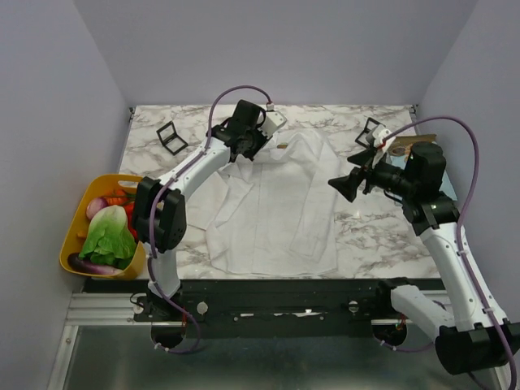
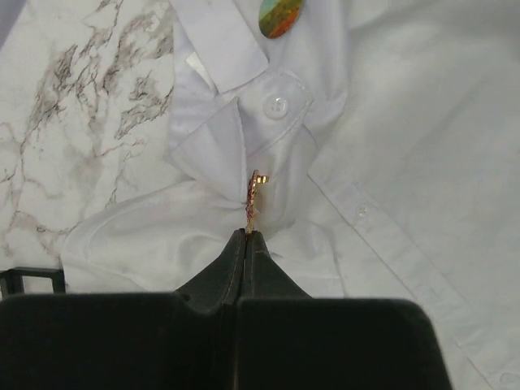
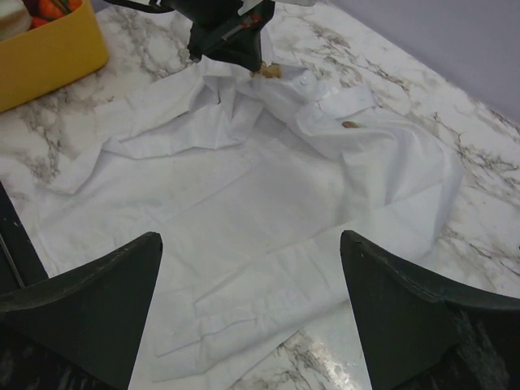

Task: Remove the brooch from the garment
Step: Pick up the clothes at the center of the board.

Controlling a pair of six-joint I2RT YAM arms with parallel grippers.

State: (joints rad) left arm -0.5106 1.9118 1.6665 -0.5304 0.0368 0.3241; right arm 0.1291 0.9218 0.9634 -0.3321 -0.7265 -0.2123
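At far left, off the table's edge, sits one yellow basket of vegetables. Two black palettes lie at the back of the marble, one near the left corner and one toward the right. Between them a single white shirt is spread flat, collar toward the back, hem toward the arm bases.

One brooch, green and orange-red, sits on the shirt by the collar, just past the top button. It is apart from both claws.

The left arm stretches forward and to the right from its base, its wrist bent down over the collar. The left claw is pressed together, with no gap between the fingers. At its tip it pinches the lower end of a small gold piece, which stands up over the folded collar, short of the brooch.

The right arm is raised at the right side, elbow high, wrist turned left toward the shirt. The right claw is spread wide. It holds nothing, touches nothing and hangs high by the shirt's right edge.
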